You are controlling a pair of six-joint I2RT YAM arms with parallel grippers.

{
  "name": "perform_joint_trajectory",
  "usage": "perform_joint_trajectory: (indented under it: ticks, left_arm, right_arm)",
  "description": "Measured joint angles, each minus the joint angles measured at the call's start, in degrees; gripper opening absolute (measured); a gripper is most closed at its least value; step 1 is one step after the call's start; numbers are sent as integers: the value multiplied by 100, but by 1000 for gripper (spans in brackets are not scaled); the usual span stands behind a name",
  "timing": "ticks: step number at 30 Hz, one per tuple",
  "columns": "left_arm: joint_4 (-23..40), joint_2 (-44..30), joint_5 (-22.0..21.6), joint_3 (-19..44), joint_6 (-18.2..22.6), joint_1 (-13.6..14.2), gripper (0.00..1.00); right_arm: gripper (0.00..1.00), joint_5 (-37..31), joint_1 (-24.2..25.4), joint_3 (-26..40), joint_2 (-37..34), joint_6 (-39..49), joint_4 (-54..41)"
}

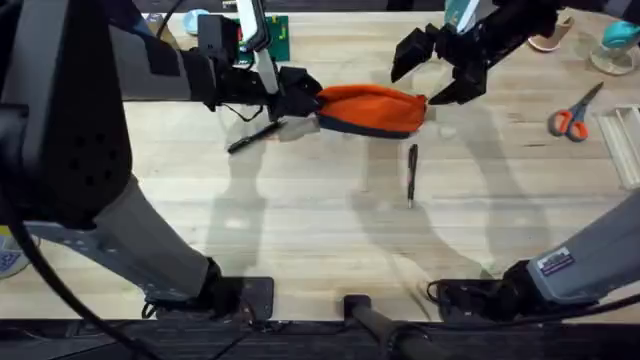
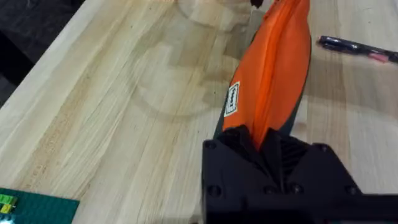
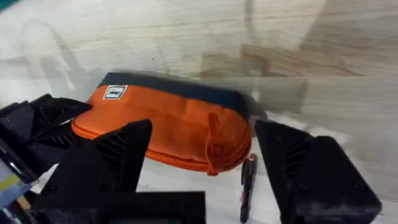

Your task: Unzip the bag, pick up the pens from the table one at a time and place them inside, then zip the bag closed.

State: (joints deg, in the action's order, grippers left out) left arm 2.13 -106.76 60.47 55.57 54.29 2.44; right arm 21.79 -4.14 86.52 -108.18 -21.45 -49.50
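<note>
The orange bag lies on the table behind its middle, zipper shut. My left gripper is shut on the bag's left end; in the left wrist view its black fingers pinch the orange fabric. My right gripper hovers open over the bag's right end, with its fingers on either side of the bag. One black pen lies in front of the bag's right end and shows as the pen and the pen. A second pen lies just in front of the left gripper.
Orange-handled scissors lie at the right side of the table. A green mat sits at the back behind the left gripper. Cups and small items stand in the far right corner. The front half of the table is open wood.
</note>
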Motion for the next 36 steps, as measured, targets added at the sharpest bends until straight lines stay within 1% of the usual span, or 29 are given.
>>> perform_joint_trajectory:
  ticks: [5,7,11,15,17,23,25,26,28,29,36]
  left_arm:
    - [0,0,0,0,1,0,41]
    - [0,0,0,0,2,0,41]
    - [0,0,0,0,1,0,41]
    - [1,-1,0,0,2,0,41]
    - [2,0,0,0,0,0,41]
    - [2,0,-2,0,0,0,41]
    - [2,-1,-2,0,0,0,41]
    - [2,0,-2,0,-1,0,41]
    - [2,0,-1,0,-1,0,41]
    - [4,0,-2,0,-1,0,41]
    - [2,-2,0,0,0,0,41]
  right_arm:
    - [988,-38,-124,0,0,-15,0]
    - [957,-92,-162,0,0,-48,-2]
    - [863,-143,-179,0,0,-114,-25]
    - [731,-161,-179,0,0,-147,-185]
    - [685,-169,-179,0,0,-151,-238]
    - [480,-256,-168,0,0,-155,-297]
    - [383,-265,-168,0,0,-162,-319]
    - [319,-271,-168,0,0,-159,-329]
    - [99,-268,-168,0,0,-185,-352]
    - [52,-270,-168,0,0,-212,-364]
    - [35,-269,-168,0,0,-214,-371]
